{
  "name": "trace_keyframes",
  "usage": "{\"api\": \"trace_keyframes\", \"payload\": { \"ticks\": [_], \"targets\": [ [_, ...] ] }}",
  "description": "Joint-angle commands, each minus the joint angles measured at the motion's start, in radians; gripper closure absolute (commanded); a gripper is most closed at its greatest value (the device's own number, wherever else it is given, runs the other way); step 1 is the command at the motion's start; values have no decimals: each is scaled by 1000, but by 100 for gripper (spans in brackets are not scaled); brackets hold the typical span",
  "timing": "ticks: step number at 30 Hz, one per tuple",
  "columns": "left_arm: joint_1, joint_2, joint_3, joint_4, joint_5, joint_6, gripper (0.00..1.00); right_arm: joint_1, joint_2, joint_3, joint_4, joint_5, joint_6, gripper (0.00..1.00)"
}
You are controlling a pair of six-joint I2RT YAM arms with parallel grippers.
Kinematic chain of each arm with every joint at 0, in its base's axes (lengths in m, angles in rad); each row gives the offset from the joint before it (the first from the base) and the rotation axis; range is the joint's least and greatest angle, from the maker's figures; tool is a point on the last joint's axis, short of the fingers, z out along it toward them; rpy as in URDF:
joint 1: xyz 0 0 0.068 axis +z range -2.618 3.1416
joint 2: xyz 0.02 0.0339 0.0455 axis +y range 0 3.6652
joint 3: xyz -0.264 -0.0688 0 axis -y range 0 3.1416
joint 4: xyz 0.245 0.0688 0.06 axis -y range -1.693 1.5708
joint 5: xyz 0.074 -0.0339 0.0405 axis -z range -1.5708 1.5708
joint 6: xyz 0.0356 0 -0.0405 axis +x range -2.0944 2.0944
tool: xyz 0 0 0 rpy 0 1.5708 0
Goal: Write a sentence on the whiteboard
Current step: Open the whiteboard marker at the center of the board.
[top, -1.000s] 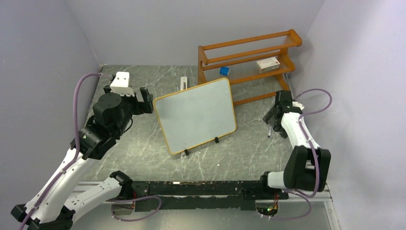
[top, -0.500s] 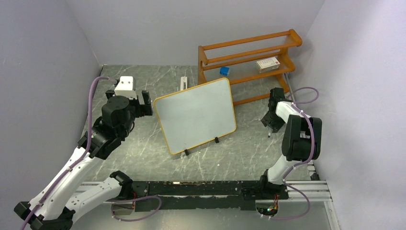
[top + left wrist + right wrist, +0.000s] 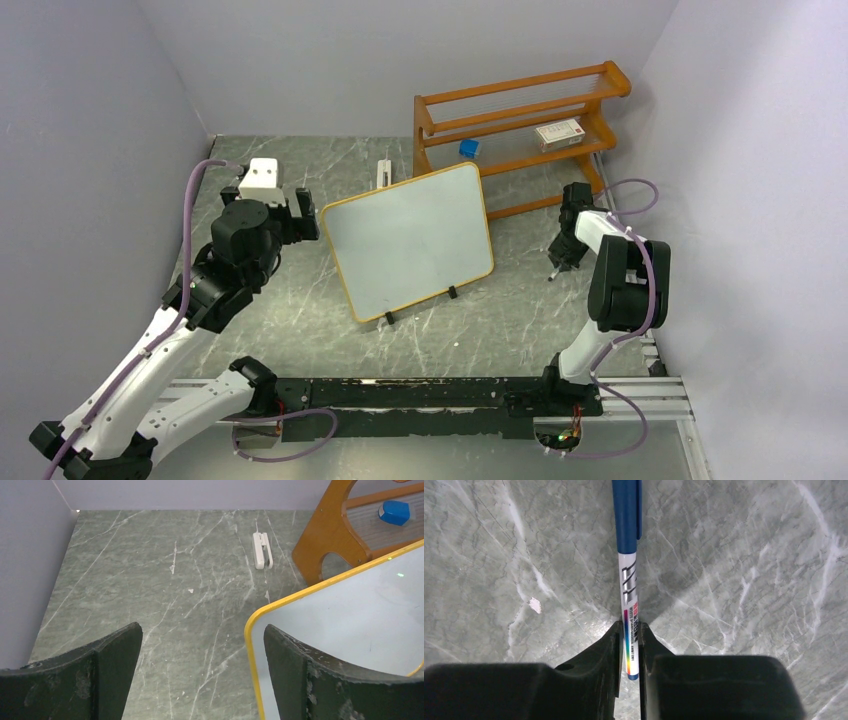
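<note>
We see the whiteboard (image 3: 410, 240) mid-bench, leaning back on its small black feet and turned askew. It has a thin yellow-wood frame, rounded corners and a plain white face.

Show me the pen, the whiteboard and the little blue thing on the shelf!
pen (image 3: 627, 580): right wrist view, on its white barrel.
whiteboard (image 3: 410, 242): top view, middle of its white face.
little blue thing (image 3: 468, 148): top view, on its top.
</note>
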State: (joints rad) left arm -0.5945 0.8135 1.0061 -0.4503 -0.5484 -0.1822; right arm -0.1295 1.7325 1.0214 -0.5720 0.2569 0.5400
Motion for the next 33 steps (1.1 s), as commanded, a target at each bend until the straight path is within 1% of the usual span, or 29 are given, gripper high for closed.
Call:
{"api": "trace_keyframes", "payload": {
  "ticks": [1, 2, 4, 7, 13, 16, 22, 24, 28, 33],
  "targets": [
    [14, -7, -8, 42, 34, 16, 6, 3, 42, -6, -13, -17, -27, 87],
    [15, -7, -10, 44, 46, 16, 6, 14, 35, -6, -13, 2, -27, 91],
    [21, -12, -15, 52, 72, 16, 6, 43, 21, -2, -21, 27, -33, 93],
    [25, -14, -21, 64, 119, 16, 6, 70, -1, 1, -27, 30, -35, 100],
    [24, -3, -13, 96, 286, 9, 6, 136, -119, 5, -42, 50, -42, 100],
    [24, 9, 3, 98, 348, -8, 6, 216, -201, 25, -72, 92, -56, 100],
    [24, 69, 84, 67, 478, -48, 6, 357, -379, 71, -116, 110, -110, 100],
    [25, 93, 114, 47, 502, -61, 7, 391, -441, 85, -117, 91, -142, 100],
    [24, 134, 151, 40, 569, -102, 7, 449, -547, 112, -96, -13, -223, 100],
    [24, 170, 157, 84, 666, -149, 8, 516, -610, 114, -25, -242, -321, 100]
  ]
}}
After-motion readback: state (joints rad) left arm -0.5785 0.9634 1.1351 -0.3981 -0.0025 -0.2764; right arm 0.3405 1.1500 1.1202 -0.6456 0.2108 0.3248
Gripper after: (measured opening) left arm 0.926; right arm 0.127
